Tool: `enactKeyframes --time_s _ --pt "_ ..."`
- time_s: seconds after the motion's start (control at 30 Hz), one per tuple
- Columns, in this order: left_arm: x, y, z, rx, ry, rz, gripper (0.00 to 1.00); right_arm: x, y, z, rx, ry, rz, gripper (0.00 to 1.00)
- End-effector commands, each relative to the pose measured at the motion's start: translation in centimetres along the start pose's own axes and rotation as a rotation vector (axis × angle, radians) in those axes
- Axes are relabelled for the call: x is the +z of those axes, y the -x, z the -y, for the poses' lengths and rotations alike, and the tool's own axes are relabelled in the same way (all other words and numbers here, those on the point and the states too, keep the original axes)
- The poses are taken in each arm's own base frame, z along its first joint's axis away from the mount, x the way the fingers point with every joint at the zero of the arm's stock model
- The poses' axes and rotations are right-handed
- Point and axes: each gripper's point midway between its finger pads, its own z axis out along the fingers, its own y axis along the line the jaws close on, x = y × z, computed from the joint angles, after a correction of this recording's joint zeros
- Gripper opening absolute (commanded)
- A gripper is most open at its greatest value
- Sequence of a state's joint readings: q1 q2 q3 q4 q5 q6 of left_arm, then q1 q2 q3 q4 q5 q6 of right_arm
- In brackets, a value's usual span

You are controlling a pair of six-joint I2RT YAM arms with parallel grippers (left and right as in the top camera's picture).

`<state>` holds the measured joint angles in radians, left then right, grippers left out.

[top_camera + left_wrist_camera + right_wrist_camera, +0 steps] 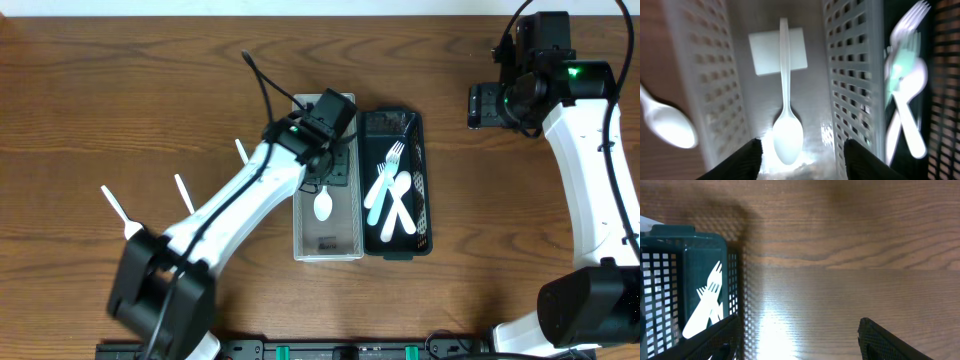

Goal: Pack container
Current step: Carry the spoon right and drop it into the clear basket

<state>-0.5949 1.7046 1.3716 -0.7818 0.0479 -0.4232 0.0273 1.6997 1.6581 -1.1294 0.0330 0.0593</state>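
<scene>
A white slotted basket (345,235) and a dark green basket (425,140) stand side by side at mid-table. My left gripper (332,160) hangs over the white basket's far end. In the left wrist view its jaws (802,161) stand open, and a white plastic spoon (786,125) lies loose on the basket floor between and beyond the fingers. The same spoon (323,205) shows from overhead. White forks and spoons (392,190) lie in the green basket. My right gripper (487,105) is open over bare wood at the far right, beside the green basket (690,255).
Three loose white utensils lie on the wood left of the baskets: one (113,205), another (183,192) and a third (240,150). A spoon (670,125) lies just outside the white basket's wall. A white label (765,55) sits on the basket floor.
</scene>
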Motion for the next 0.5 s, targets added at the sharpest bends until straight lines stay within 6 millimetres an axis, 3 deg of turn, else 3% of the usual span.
enactKeyframes --time_s 0.0,0.13,0.2,0.27,0.47 --pt "-6.6 3.9 -2.2 -0.007 0.059 0.225 0.6 0.4 -0.2 0.0 -0.011 0.003 -0.012 0.78" --pt "-9.4 4.6 -7.9 -0.159 0.173 0.278 0.62 0.4 -0.2 0.0 -0.011 0.003 -0.012 0.78" --pt "-9.3 4.3 -10.7 -0.243 0.216 0.252 0.71 0.4 -0.2 0.0 -0.011 0.003 -0.011 0.78" --pt "-8.6 4.0 -13.3 -0.325 0.25 0.221 0.81 0.4 -0.2 0.0 -0.012 0.003 -0.012 0.78" --pt "-3.8 3.1 -17.3 -0.467 0.237 0.071 0.86 0.4 -0.2 0.0 -0.012 0.003 -0.012 0.78"
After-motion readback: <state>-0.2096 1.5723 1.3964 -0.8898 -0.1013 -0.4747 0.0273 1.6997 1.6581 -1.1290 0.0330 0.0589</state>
